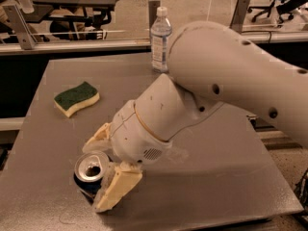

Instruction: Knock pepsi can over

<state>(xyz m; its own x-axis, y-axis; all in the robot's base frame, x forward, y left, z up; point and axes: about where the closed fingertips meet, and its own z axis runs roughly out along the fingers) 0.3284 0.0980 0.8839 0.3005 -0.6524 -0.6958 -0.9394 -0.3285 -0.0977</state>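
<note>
The pepsi can point(89, 169) is a dark blue can with an open silver top. It stands near the front left edge of the grey table point(211, 177). My gripper point(108, 163) is low over the table, right at the can, and is open. One cream finger point(98, 135) reaches behind the can. The other finger point(118, 188) lies against the can's front right side and hides part of its body. My large white arm fills the right and middle of the view.
A green and yellow sponge point(76, 98) lies on the left of the table. A clear plastic water bottle point(160, 39) stands at the table's far edge, partly behind my arm. Beyond the table are a rail and office chairs.
</note>
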